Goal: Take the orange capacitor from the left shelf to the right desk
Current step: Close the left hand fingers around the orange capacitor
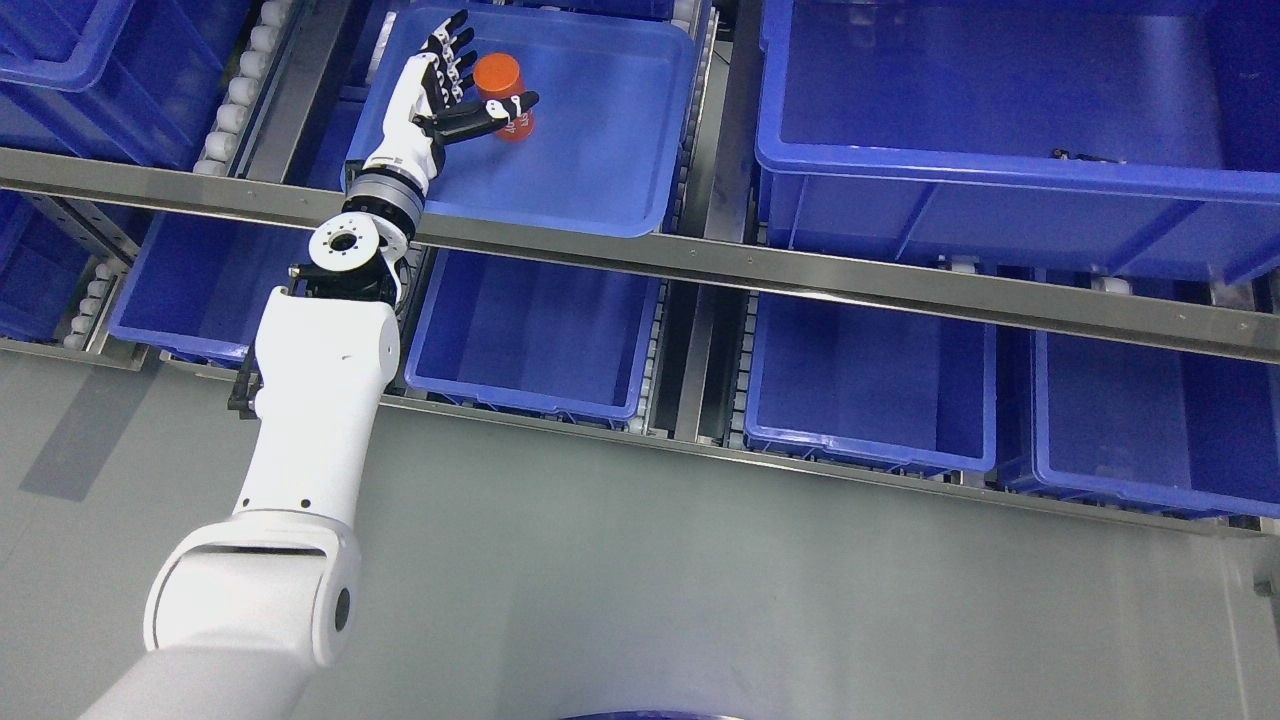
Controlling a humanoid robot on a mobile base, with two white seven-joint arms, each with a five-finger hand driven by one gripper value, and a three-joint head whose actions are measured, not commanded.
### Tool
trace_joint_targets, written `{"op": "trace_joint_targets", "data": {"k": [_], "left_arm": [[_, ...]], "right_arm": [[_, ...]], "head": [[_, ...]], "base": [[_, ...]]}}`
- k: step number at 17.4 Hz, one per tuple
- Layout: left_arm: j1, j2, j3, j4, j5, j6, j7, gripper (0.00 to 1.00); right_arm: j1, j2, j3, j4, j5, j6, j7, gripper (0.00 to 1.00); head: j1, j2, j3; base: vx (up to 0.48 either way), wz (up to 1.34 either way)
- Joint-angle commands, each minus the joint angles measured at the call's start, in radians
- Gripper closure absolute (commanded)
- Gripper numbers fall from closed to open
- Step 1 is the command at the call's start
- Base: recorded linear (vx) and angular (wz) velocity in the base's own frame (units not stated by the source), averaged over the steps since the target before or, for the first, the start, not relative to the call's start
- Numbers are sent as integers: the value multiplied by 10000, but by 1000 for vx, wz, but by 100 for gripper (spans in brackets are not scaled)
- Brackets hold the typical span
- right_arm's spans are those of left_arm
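The white left arm rises from seven o'clock to the upper shelf, its black-and-white left hand [452,85] inside the shallow blue plastic bin [600,150] at eleven o'clock. The small orange cylindrical capacitor [503,92] stands upright in that bin, just at three o'clock of the palm. The fingers [447,45] are spread straight, while the thumb reaches across the cylinder's front; no closed grasp shows.

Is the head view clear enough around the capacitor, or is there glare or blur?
Head view: sharp and evenly lit; orange capacitor crisp in the blue tray, left hand partly covering it; only mild sheen on the steel shelf rail; no blur.
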Motion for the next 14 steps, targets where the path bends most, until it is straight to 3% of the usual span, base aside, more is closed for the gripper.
{"op": "trace_joint_targets", "data": {"k": [1, 6, 9, 14], "left_arm": [[-121, 174, -620, 1490, -254, -77, -5, 1], [-242, 174, -635, 1490, -500, -428, -5, 2], [-473, 174, -620, 1490, -531, -614, -5, 11], [-596, 174, -604, 1475, -531, -782, 11, 17]], "right_arm": [[230, -175, -107, -175, 61, -5, 2, 0], [230, -175, -107, -175, 61, -5, 2, 0], [230, -175, -107, -175, 61, -5, 2, 0], [230, -175, -107, -175, 61, -5, 2, 0]], "head": [[0, 0, 0], [0, 0, 0], [0, 0, 0], [0, 0, 0]], "base": [[0, 0], [0, 0], [0, 0], [0, 0]]}}
